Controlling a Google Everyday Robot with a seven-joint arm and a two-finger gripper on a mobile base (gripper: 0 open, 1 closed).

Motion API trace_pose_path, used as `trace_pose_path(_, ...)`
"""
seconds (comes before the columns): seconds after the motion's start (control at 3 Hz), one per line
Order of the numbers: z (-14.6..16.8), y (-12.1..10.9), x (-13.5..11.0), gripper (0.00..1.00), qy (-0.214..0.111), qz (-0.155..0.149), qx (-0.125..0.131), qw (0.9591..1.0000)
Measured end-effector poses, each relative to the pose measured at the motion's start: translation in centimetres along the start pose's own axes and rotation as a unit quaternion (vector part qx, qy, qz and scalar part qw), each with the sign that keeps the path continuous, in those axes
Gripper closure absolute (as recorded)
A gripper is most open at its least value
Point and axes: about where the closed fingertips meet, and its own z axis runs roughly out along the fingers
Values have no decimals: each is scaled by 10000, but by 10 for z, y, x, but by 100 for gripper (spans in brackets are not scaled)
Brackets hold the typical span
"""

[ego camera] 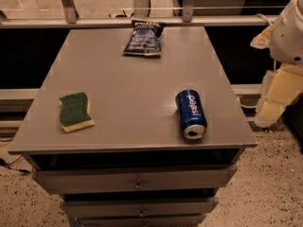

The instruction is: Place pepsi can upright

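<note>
The pepsi can (pixel 191 113) lies on its side on the grey table (pixel 128 79), near the front right corner. Its silver top faces the front edge and the white "pepsi" lettering faces up. My gripper (pixel 274 103) hangs at the right edge of the view, beyond the table's right side, level with the can. It is apart from the can and holds nothing that I can see.
A flat dark blue snack bag (pixel 143 39) lies at the back middle of the table. A green and yellow sponge (pixel 75 111) lies at the front left. Drawers (pixel 137 181) sit below the tabletop. A rail (pixel 142 21) runs behind the table.
</note>
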Motion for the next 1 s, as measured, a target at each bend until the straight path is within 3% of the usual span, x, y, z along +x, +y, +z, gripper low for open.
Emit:
trace_pose_path(0.33, 0, 0, 0, 0, 0, 0, 1, 10000)
trace_pose_path(0.67, 1, -6, -6, 0, -43, -342, 26, 9994)
trace_pose_path(1.0, 17, -11, -20, 0, -270, -931, -24, 9953)
